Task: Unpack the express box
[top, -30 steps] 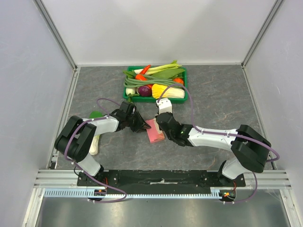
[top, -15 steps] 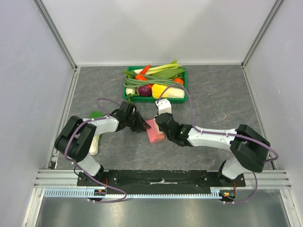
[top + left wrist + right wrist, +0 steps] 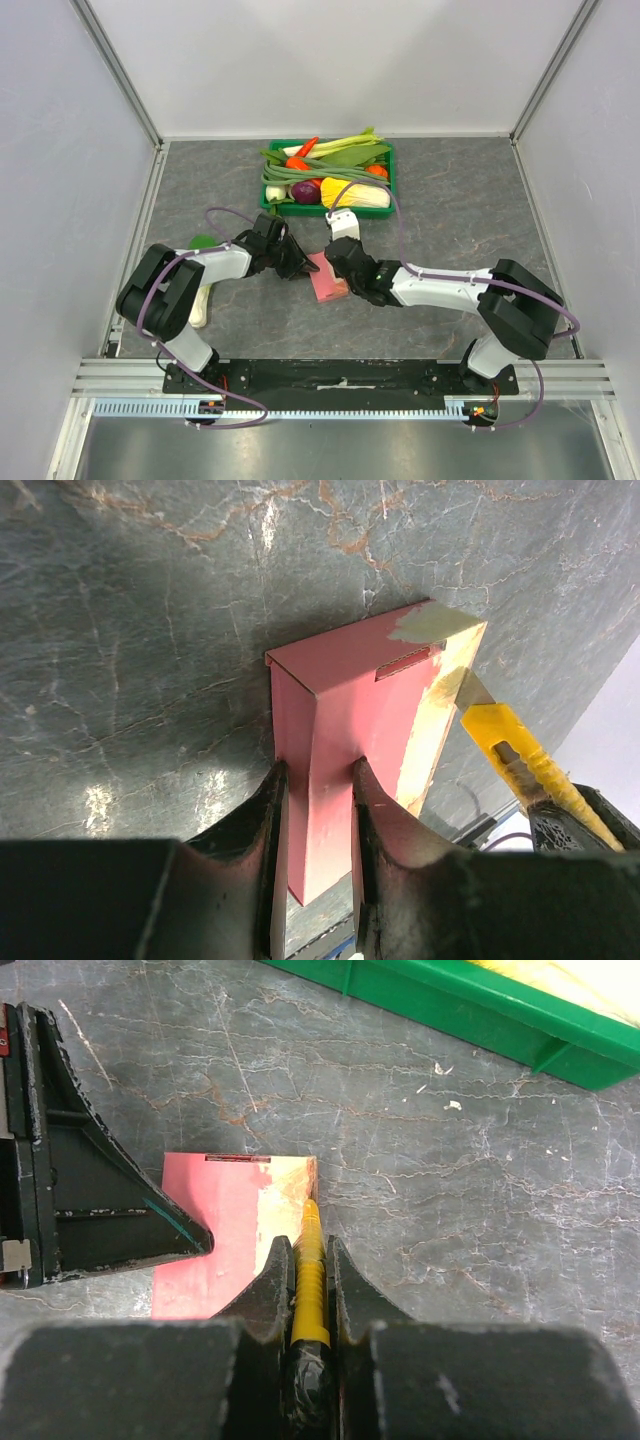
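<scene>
The express box is a flat pink carton lying on the stone tabletop between the two arms. My left gripper is shut on its left edge; the left wrist view shows the black fingers pinching the pink box. My right gripper is shut on a yellow utility knife. The knife's tip rests at the pale, torn tape strip along the right edge of the box. The same knife appears beside the box in the left wrist view.
A green crate full of vegetables stands just behind the box, and its wall shows in the right wrist view. A green leaf and a pale object lie by the left arm. Grey walls enclose the table.
The right gripper with the knife has moved slightly lower at the box's right edge. The left gripper and the box have stayed in place.
</scene>
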Controlling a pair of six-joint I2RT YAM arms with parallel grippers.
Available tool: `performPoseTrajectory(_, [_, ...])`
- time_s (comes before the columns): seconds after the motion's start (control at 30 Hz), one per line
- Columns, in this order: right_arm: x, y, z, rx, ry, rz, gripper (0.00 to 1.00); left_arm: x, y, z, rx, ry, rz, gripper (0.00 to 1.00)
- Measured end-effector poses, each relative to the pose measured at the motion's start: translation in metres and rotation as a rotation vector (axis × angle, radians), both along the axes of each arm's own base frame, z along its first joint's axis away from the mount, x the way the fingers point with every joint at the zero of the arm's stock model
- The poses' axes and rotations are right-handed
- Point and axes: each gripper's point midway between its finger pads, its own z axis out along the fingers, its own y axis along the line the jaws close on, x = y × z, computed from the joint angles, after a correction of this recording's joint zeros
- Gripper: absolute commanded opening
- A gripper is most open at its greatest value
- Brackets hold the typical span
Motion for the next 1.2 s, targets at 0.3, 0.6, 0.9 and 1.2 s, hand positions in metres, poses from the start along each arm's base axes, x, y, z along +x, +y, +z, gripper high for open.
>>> performPoseTrajectory(0.3, [-0.002,-0.002,0.004,-0.034,0.057,0.002,0.00,0.002,-0.005,0.001,-0.027,0.013,-0.003,0.03])
performPoseTrajectory(0.6, [-0.008,-0.007,0.001,-0.062,0.108,0.003,0.00,0.002,-0.009,0.001,-0.061,0.043,0.020,0.02])
performPoseTrajectory(0.9, [-0.019,-0.012,-0.001,-0.056,0.155,0.009,0.00,0.003,-0.009,0.001,-0.066,0.053,0.035,0.02])
performPoseTrajectory(1.2, [-0.033,-0.018,0.002,-0.035,0.198,0.034,0.00,0.004,-0.008,0.001,-0.072,0.067,0.055,0.02])
